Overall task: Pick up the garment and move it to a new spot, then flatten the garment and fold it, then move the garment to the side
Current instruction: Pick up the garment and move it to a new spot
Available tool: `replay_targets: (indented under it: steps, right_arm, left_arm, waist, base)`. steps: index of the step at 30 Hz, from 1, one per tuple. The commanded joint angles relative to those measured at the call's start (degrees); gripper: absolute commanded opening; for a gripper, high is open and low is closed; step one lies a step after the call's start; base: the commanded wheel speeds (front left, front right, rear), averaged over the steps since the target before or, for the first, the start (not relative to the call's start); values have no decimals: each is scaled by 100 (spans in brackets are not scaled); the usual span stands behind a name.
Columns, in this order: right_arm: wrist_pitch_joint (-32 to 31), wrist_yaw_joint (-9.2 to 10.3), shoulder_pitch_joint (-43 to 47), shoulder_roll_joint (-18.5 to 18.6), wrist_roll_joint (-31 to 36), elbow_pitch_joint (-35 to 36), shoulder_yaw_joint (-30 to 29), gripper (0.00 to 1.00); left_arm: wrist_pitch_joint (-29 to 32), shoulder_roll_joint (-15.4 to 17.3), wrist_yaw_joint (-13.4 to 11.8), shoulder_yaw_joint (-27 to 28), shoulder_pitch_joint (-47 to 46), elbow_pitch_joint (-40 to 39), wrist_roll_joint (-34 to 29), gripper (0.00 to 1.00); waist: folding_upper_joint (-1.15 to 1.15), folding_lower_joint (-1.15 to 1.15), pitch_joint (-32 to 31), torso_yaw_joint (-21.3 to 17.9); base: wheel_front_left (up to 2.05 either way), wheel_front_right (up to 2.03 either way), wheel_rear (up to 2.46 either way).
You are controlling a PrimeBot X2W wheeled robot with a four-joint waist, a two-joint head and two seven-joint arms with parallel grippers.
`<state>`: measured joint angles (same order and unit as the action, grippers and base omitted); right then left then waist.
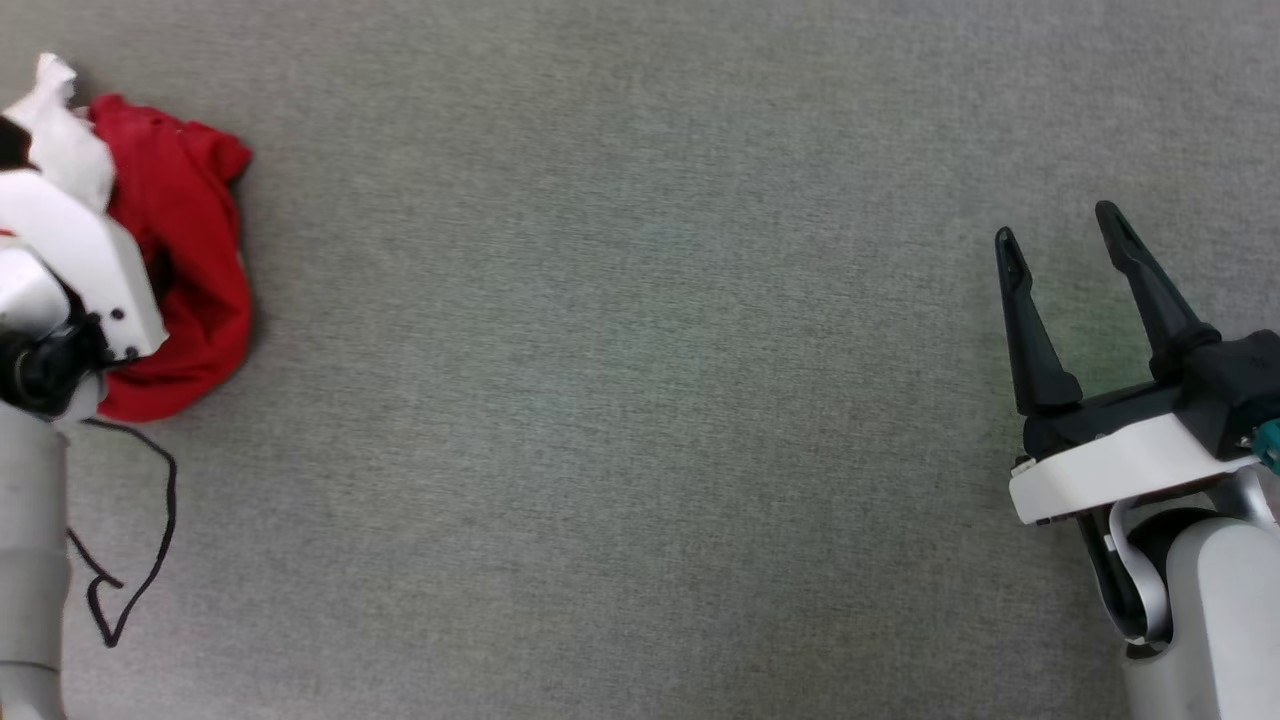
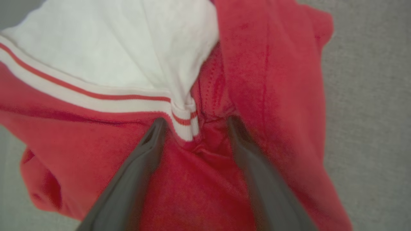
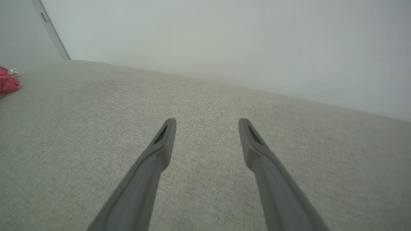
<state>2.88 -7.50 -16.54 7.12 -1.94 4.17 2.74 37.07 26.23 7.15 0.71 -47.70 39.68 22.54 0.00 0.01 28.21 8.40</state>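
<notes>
Up close, the left gripper [image 2: 196, 119] is sitting right over the garment [image 2: 273, 80] with its fingers spread wide. The tips are straddling the striped trim band [image 2: 96, 99], where white sleeve is meeting red body. Nothing's getting pinched between them, and I can't tell if they're actually pressing into the cloth. In the head view the garment is lying bunched at the far left edge of the grey fabric surface [image 1: 620, 400], partly hiding under the left arm's white housing [image 1: 80, 250]. A black cord [image 1: 150, 540] is looping just below it. Going right, loads of bare surface is stretching out. The right gripper [image 1: 1057, 226] is hovering well apart, fingers wide too, holding nothing. A pale wall [image 3: 224, 38] is running along the surface's far edge.
</notes>
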Motion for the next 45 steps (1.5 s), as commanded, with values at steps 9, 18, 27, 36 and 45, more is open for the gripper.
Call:
replay_targets:
  steps: [9,18,27,36,45]
  right_arm:
    - [142,2,-211,5,-107,-258,7,100]
    - [236,2,-21,-73,-141,-469,2,100]
    - [297,2,426,-260,-175,-735,-138,100]
    - [205,2,867,-384,-155,-818,-218,100]
    - [-14,2,1260,-422,-110,-693,-277,100]
  left_arm:
    - [460,-144,-348,282,449,560,380,0]
    - [-1203,48,-639,193,119,101,-118,0]
    - [-3153,-150,-615,-77,-15,-106,-492,0]
    - [-4086,-845,-523,-273,216,-315,-343,0]
    - [-4247,-1783,-294,-936,982,-787,-264,0]
  waist:
    - [0,-1,144,-243]
    - [0,-1,-477,-182]
    - [0,-1,-1525,-203]
    - [0,-1,-2348,-649]
    - [0,-1,-2832,-1439]
  base:
    - [0,0,0]
    - [0,0,0]
    - [0,0,0]
    - [0,0,0]
    - [0,0,0]
